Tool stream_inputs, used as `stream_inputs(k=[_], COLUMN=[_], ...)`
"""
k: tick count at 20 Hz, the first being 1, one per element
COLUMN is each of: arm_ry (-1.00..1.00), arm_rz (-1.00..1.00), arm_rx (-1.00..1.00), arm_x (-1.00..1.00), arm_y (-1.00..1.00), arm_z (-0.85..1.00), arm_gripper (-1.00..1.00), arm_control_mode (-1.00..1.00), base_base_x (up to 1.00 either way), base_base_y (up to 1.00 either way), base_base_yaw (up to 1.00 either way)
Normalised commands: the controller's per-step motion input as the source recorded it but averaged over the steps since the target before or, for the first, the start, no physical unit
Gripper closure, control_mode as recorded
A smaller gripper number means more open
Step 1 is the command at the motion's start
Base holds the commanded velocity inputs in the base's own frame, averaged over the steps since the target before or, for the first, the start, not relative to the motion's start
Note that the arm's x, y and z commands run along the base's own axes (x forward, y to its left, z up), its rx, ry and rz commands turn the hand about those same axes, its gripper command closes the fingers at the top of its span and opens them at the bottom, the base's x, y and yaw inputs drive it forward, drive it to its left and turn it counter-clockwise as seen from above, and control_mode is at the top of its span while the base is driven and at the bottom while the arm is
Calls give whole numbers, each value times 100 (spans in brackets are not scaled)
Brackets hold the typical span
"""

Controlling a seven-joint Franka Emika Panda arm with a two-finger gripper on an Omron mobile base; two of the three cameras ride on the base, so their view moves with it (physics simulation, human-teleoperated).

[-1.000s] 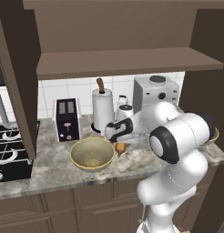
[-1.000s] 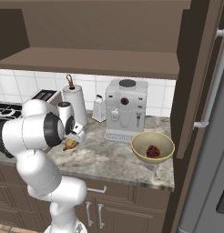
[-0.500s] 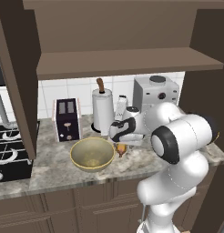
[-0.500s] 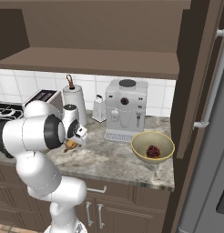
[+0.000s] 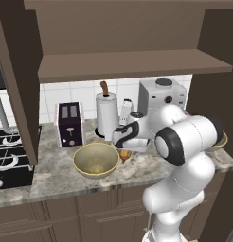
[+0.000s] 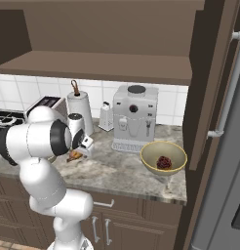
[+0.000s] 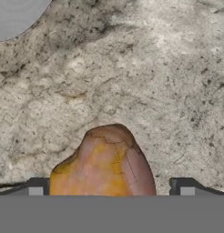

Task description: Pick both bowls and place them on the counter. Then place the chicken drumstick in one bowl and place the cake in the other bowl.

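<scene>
Wide open, the gripper [image 7: 111, 189] sits low over the chicken drumstick [image 7: 104, 164], with one dark finger tip [image 7: 35, 187] on each side of it. In the hand view you cannot tell if the tips touch the drumstick. It lies on the counter [image 7: 145, 82].

From the left base view, going left to right: a black stove [image 5: 9, 156], a dark toaster [image 5: 70, 124], then an empty bowl [image 5: 96, 159] on the counter. Just right of that bowl is the drumstick, under the gripper [image 5: 124, 144]. Behind them stand a white paper towel roll [image 5: 107, 116] and a grey coffee machine [image 5: 162, 97].

From the right base view, the second bowl [image 6: 164, 158] sits on the counter well to the right of the arm, with the dark red cake [image 6: 164, 162] inside it.
</scene>
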Motion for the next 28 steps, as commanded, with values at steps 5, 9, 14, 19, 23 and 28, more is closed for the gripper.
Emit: stream_inputs(k=[5, 9, 14, 19, 23, 28], arm_ry=[1, 5, 0, -7, -9, -8], arm_rz=[0, 2, 0, -8, -13, -16], arm_rx=[0, 0, 2, 6, 3, 1], arm_x=[0, -1, -25, -68, -68, -59], arm_y=[16, 9, -5, -27, -21, -6], arm_z=[-34, -30, -16, 0, 3, 45], arm_gripper=[100, 100, 100, 100, 100, 100], arm_control_mode=[-100, -100, -100, -100, -100, -100], base_base_x=[0, 0, 0, 0, 0, 0], base_base_y=[0, 0, 0, 0, 0, 0], base_base_yaw=[0, 0, 0, 0, 0, 0])
